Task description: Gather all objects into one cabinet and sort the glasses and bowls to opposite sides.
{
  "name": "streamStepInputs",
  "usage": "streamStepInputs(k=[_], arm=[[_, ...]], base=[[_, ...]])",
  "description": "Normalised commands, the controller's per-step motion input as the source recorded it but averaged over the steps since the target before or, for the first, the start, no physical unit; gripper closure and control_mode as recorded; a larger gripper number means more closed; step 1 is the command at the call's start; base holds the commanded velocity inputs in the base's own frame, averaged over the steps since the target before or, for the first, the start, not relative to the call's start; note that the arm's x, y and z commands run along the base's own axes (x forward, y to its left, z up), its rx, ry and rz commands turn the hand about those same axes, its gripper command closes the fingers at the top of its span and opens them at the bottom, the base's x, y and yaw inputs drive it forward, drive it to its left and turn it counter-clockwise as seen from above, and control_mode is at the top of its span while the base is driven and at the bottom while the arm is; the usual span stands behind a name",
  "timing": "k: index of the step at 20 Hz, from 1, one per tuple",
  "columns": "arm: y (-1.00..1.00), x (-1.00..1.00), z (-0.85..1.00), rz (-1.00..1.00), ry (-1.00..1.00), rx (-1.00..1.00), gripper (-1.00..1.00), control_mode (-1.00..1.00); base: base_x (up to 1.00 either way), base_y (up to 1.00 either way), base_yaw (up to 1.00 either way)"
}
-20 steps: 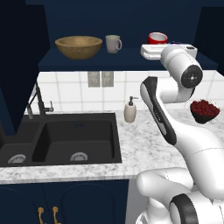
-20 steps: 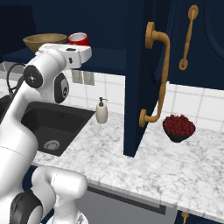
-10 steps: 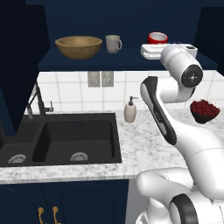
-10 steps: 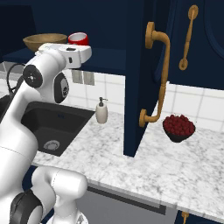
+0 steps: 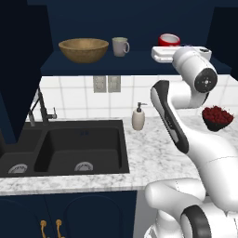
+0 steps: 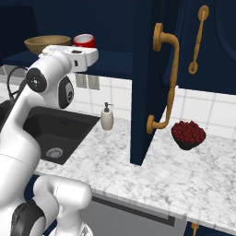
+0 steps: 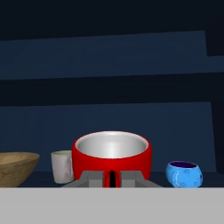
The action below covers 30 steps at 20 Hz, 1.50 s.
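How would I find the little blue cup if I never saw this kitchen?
Look up at the dark navy cabinet shelf above the sink. At its far right end, past the red cup, sits the small blue vessel. It is the only blue piece, and the smallest.

Pincer [image 7: 112, 178] closed, arm raised, wrist level

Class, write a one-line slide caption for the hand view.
Gripper shut on red cup on the cabinet shelf, between grey mug and blue vessel.
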Motion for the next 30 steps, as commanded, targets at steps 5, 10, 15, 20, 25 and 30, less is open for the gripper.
streamStepInputs(k=[5,10,15,20,25,30], arm=[[-0.40,-0.08,0.11,-0.01,0.02,0.00,1.00,-1.00],[-0.19,-0.21,0.01,0.00,0.14,0.00,1.00,-1.00],[-0.02,-0.04,0.00,0.00,0.09,0.00,1.00,-1.00],[0.00,0.00,0.00,0.00,0.00,0.00,1.00,-1.00],[0.00,0.14,-0.17,0.00,0.00,0.00,1.00,-1.00],[0.00,0.30,-0.17,0.00,0.00,0.00,1.00,-1.00]], base=[[0.00,0.00,0.00],[0.00,0.00,0.00],[0.00,0.00,0.00],[0.00,0.00,0.00],[0.00,0.00,0.00],[0.00,0.00,0.00]])
